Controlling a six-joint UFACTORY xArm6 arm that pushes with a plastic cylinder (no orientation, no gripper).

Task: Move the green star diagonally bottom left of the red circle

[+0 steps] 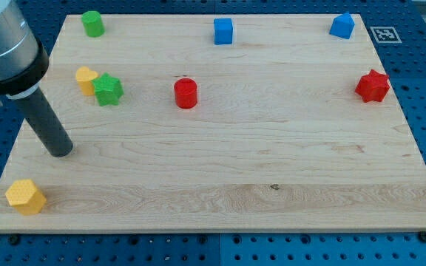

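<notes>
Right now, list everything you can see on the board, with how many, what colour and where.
green star: one, green, left part of the board, touching a yellow block
yellow block: one, yellow, just left of the green star
red circle: one, red cylinder, left of centre, level with the star
green cylinder: one, green, top left corner
blue cube: one, blue, top centre
blue block: one, blue, top right
red star: one, red, right edge
yellow hexagon: one, yellow, bottom left corner
wooden board: one, light wood, on a blue pegboard
my tip: one, dark rod, below-left of the green star, touching no block
</notes>
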